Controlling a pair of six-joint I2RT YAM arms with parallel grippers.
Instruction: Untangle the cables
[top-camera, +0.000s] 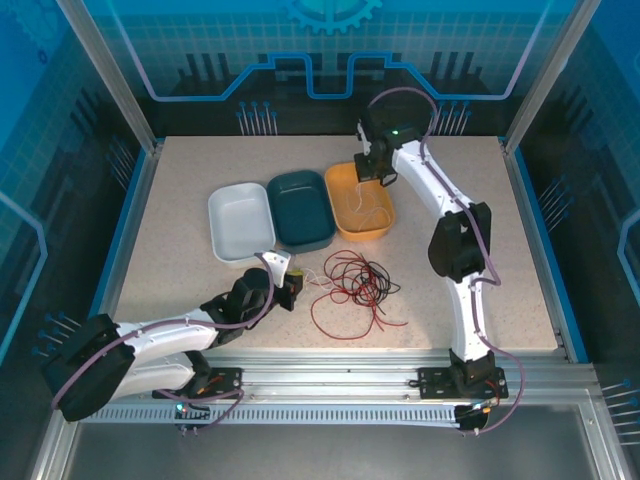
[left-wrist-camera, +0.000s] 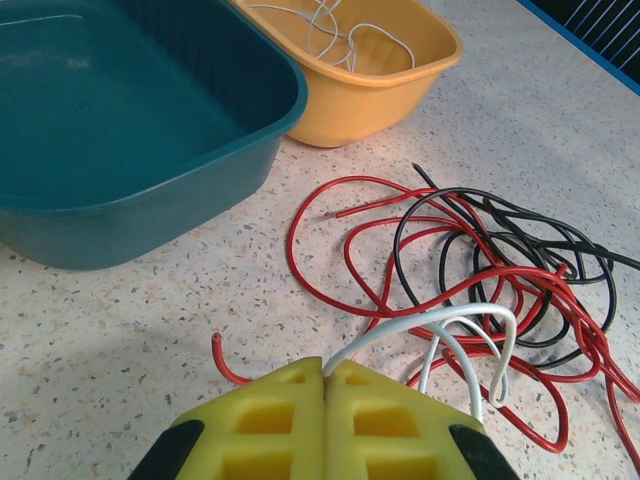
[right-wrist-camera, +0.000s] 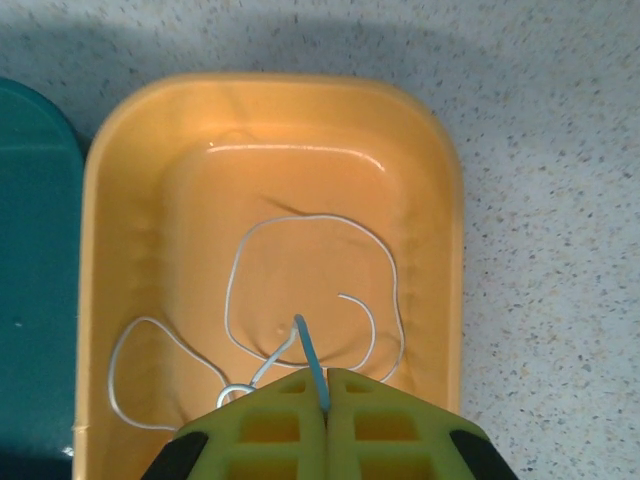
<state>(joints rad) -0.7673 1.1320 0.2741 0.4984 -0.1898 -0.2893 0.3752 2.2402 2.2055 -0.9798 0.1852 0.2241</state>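
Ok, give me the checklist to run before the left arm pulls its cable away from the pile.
1. Left claw shut on the white cable: ok.
2. White cable clear of the red cable and black cable: not ok, its loop lies across them.
3. Teal tray empty: ok.
4. Right claw away from the pile, over the orange tray: ok.
5. Right claw let go of the coiled cable: not ok, one end is pinched between its shut fingers.

Left claw (top-camera: 290, 284) low near base, right claw (top-camera: 372, 179) extended far (both pinched closed)
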